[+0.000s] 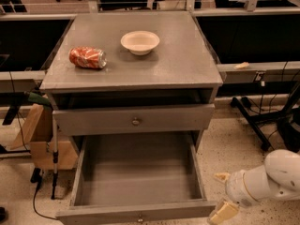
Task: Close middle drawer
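Note:
The middle drawer (pixel 140 172) is pulled far out of the grey cabinet: a long bare grey box, empty inside. Its slim front panel (pixel 93 214) sits at the bottom edge of the view with a small dull knob (pixel 138 218). My gripper (pixel 221 195) is low on the right, just beside the drawer's front right corner, on a white arm (pixel 267 179). Its two cream fingers (pixel 223 213) are spread apart and hold nothing. They do not touch the drawer.
Above it, a similar drawer (pixel 93 121) with a taller front and a shinier knob (pixel 136 121) stands slightly out. On the cabinet top (pixel 187 64) lie a red can (pixel 87 57) and a white bowl (pixel 140 42). A cardboard box (pixel 40 135) stands left, black stand legs (pixel 255 118) right.

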Tool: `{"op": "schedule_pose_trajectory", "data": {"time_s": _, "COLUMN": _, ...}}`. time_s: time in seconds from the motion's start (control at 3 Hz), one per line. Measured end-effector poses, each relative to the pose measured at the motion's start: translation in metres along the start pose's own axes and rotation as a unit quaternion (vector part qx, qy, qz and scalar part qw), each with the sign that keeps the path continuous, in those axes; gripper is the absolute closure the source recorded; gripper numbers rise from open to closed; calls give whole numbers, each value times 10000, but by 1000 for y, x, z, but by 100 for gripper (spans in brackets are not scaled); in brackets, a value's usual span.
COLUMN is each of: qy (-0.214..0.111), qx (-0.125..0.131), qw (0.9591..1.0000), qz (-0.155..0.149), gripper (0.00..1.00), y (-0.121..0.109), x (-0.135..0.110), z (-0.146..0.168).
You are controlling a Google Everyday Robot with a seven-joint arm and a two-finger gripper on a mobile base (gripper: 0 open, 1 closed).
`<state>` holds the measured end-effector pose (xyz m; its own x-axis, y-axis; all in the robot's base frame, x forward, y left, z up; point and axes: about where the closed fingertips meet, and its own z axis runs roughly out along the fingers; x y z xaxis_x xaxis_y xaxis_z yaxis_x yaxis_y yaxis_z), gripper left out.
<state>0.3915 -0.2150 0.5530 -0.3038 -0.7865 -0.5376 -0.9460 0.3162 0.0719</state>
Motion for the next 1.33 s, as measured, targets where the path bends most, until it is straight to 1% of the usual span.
{"op": "schedule_pose_trajectory", "data": {"time_s": 0.33, "qy": -83, "qx": -167, "qw": 9997, "qz": 146, "gripper": 41, "y": 26, "x": 15, "z": 26}}
{"op": "schedule_pose_trajectory", "data": {"time_s": 0.67, "qy": -103, "qx": -344, "qw": 9989, "qz": 301, "gripper": 64, "y": 46, "x": 31, "z": 51}}
{"op": "schedule_pose_trajectory", "data": {"time_s": 1.0, "qy": -84, "qx": -558, "qw": 9978, "qz": 347, "gripper": 87, "y": 50, "x": 40, "z": 87}}
{"op": "schedule_pose_trajectory", "data": {"time_s": 1.33, "qy": -93, "qx": -713, "qw": 9967, "qz": 366, "gripper": 100, "y": 40, "x": 41, "z": 124}}
